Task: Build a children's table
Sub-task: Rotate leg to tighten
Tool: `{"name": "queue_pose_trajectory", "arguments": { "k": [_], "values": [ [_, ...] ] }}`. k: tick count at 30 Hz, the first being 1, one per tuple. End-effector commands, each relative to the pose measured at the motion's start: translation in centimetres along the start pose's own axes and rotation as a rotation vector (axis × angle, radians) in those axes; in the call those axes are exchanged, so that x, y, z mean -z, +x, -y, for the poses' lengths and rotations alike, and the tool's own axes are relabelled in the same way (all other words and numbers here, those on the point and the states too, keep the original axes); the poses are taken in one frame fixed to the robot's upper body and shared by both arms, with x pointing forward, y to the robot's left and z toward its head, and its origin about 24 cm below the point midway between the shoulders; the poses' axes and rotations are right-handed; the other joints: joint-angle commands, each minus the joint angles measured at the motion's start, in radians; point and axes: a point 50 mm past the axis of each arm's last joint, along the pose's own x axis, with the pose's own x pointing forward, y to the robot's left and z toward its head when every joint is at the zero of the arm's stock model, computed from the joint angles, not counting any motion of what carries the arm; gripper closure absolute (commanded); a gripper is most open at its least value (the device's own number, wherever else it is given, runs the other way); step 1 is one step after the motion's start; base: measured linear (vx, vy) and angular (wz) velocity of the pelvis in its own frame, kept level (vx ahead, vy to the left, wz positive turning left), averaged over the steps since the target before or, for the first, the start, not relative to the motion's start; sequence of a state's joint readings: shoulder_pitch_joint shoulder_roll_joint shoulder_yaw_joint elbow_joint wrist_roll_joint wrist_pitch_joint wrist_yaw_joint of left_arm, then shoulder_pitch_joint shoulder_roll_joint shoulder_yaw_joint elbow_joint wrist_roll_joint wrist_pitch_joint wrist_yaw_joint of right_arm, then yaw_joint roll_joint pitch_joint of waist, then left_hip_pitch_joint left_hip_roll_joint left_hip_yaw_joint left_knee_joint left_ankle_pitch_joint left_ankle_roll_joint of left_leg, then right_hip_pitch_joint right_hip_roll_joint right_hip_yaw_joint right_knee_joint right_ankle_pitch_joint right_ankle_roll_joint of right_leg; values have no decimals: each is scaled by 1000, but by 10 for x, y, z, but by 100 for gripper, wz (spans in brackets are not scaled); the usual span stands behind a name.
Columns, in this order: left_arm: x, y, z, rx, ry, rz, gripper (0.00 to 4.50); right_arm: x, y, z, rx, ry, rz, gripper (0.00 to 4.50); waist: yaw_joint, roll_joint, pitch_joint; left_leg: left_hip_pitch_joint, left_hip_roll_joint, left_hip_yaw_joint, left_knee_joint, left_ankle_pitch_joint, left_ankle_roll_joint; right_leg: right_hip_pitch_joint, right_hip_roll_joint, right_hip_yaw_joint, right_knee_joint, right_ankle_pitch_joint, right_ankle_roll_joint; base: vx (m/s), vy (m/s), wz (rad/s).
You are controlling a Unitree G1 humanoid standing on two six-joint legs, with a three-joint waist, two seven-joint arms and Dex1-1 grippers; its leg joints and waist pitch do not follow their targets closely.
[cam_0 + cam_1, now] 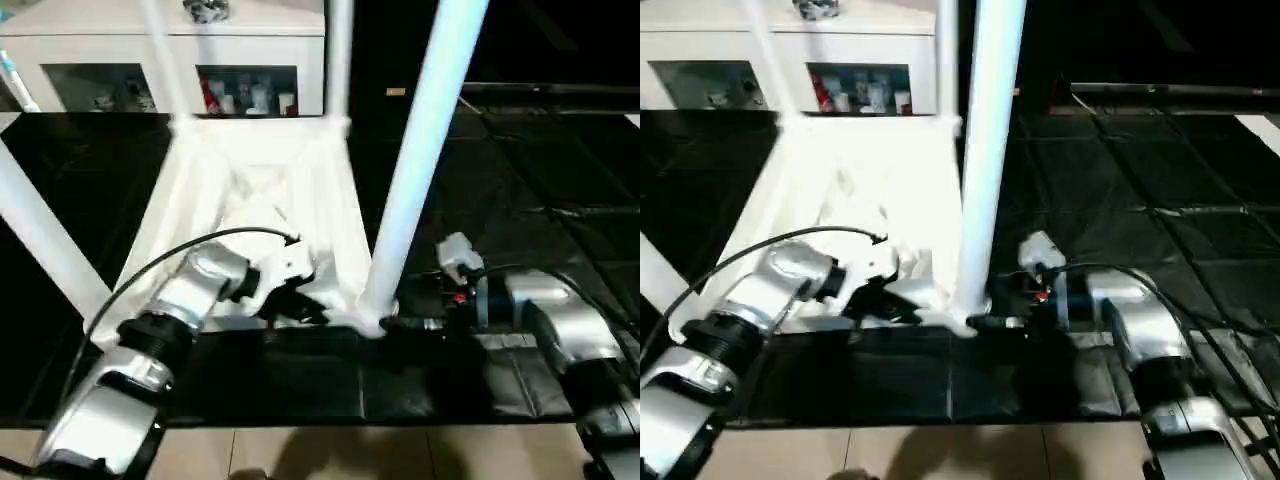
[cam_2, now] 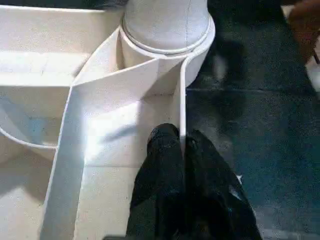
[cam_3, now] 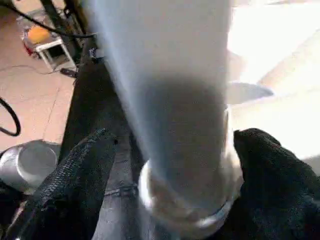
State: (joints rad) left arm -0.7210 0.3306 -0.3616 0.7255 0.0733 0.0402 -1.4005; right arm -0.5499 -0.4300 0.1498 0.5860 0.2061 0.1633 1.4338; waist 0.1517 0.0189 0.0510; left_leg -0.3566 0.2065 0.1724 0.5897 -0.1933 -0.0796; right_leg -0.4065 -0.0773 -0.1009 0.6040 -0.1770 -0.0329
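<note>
The table top lay upside down on the black floor mat, ribbed underside up, with legs standing in its corner sockets.

Nearest, at about 5 o'clock in the head view: the right gripper straddled the base of the near-right leg, one black finger on either side. Jaws wide, and a gap showed between pads and leg — nothing clamped.

At about 7 o'clock: the left gripper sat pinched shut on the thin side wall of the table top, just short of the corner socket that carries the same leg.

Further out, at 9 o'clock, the near-left leg slanted outward. At 12 o'clock the two far legs rose past the top edge, with a white glass-door cabinet behind.

Risks, as judged:
- Leg seating unverified; if only part-way in, it could tilt or drop out once unsupported.
- Open fingers brushing the leg on withdrawal could lever it sideways.
- The left grip was on a thin, flexible wall — a pull might flex the top and loosen the socket.
</note>
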Motion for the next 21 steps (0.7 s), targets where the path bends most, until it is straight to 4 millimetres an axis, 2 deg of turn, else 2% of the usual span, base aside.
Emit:
{"name": "queue_pose_trajectory", "arguments": {
  "k": [1,5,10,12,13,14,21],
  "values": [
    [-15,5,1,96,84,-19,450,-2,2,1,-22,-17,-11,84,-8,-6,-74,6,33,-1,-58,-112,79,62,-74,55,-60,-138,-229,0,0,0],
    [-15,6,2,115,94,-25,450,-3,5,-1,-68,-7,-6,118,-5,-7,-74,3,33,-2,-57,-98,87,64,-75,55,-56,-111,-232,0,0,0],
    [-13,7,2,125,102,-30,450,-1,7,-4,-135,4,-16,160,-6,-9,-72,2,30,-2,-57,-121,83,65,-75,54,-64,-168,-216,0,0,0],
    [-13,7,2,123,101,-30,450,-1,7,-4,-144,6,-15,163,-7,-10,-72,2,31,-2,-57,-122,80,65,-75,54,-64,-177,-213,0,0,0],
    [-13,7,1,121,99,-30,450,-1,7,-4,-150,9,-14,188,-9,-13,-72,2,30,-2,-57,-122,80,65,-75,54,-65,-189,-209,0,0,0],
    [-13,7,1,119,99,-30,450,-1,7,-4,-151,10,-13,200,-8,-11,-72,2,31,-2,-57,-118,79,65,-75,54,-64,-189,-209,0,0,0],
    [-13,6,-5,42,28,22,450,-2,12,-10,-166,59,61,224,-8,-12,-71,3,30,-2,-57,-118,79,63,-74,54,-67,-212,-196,0,0,0]
  ]
}}
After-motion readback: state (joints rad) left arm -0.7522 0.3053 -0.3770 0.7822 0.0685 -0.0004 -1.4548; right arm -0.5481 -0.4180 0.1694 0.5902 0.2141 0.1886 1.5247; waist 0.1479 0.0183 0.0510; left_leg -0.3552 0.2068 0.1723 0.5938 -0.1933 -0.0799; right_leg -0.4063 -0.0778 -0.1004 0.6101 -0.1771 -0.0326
